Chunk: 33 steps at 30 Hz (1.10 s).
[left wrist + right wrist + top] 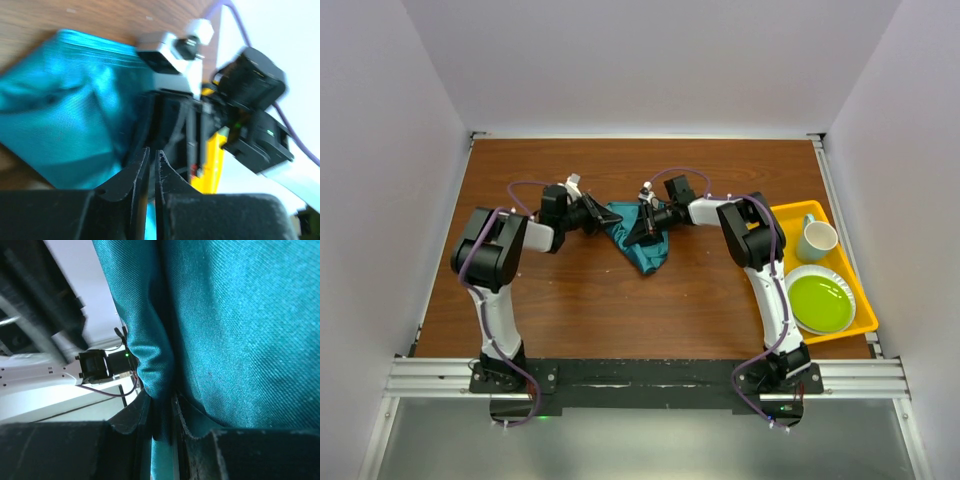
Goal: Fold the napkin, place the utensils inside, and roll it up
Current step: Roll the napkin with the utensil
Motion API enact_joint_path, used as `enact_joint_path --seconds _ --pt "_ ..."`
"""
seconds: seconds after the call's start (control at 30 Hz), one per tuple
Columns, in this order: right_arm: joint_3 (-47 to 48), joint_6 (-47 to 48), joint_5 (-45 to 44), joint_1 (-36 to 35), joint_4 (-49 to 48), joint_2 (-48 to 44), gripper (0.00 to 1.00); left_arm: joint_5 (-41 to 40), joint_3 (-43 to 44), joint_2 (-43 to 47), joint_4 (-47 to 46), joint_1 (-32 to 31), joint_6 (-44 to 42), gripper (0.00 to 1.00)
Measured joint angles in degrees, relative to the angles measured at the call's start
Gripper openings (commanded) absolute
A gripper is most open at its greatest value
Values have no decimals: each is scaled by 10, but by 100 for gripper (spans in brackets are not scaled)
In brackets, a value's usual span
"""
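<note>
Teal napkin (645, 252) bunched at mid-table (570, 295), spanning the gap between both tools. Right tool (160, 404) pinches a vertical fold of the cloth. Left tool (152, 154), pressed nearly together, is above the napkin's opposite edge, a teal sliver showing between.

The napkin (650, 255) is bunched near the middle of the table (570, 310), a little toward its far side. The left gripper (607, 217) is at its left edge, and the right gripper (638, 232) is on its upper right part, with cloth caught between that gripper's fingers (125, 427). Well apart to the right, along the table's right edge, lies a tray (788, 214). In it a cup (817, 240) stands at the far end, and a plate (820, 303) lies just in front of the cup, nearer the arms' bases.
</note>
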<state>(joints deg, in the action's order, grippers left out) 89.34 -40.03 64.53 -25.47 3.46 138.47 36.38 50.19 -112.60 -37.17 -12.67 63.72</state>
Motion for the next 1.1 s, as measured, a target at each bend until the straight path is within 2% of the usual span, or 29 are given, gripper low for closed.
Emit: enact_joint_path --seconds 0.07,0.1,0.17,0.2,0.33,0.4,0.43,0.53,0.7,0.8,1.0,1.1 --pt "5 11 -3 0 15 0 27 -11 9 -16 13 0 0 9" --pt "9 19 -5 0 28 0 34 -18 14 -21 24 0 -3 8" --pt "22 41 -7 0 63 0 43 -31 25 -30 47 0 -8 6" --pt "33 54 -7 0 87 0 53 -37 31 -34 61 0 -11 6" --pt "74 118 -30 -1 179 -11 68 -51 59 -39 106 0 -24 3" --pt "82 155 -64 -3 222 -30 71 -57 63 -39 120 0 -32 2" --pt "82 176 -84 -4 242 -42 76 -58 63 -39 124 1 -33 2" --pt "76 230 -159 -4 294 -81 83 -59 63 -39 129 2 -34 1" --pt "6 319 -309 -12 329 -196 84 -58 63 -39 133 3 -35 0" --pt "-32 361 -368 -29 329 -250 84 -56 65 -40 135 4 -38 0" --pt "-64 419 -426 -78 330 -270 81 -52 67 -43 139 6 -46 0" --pt "-65 436 -446 -94 330 -266 73 -50 67 -44 142 7 -48 0"
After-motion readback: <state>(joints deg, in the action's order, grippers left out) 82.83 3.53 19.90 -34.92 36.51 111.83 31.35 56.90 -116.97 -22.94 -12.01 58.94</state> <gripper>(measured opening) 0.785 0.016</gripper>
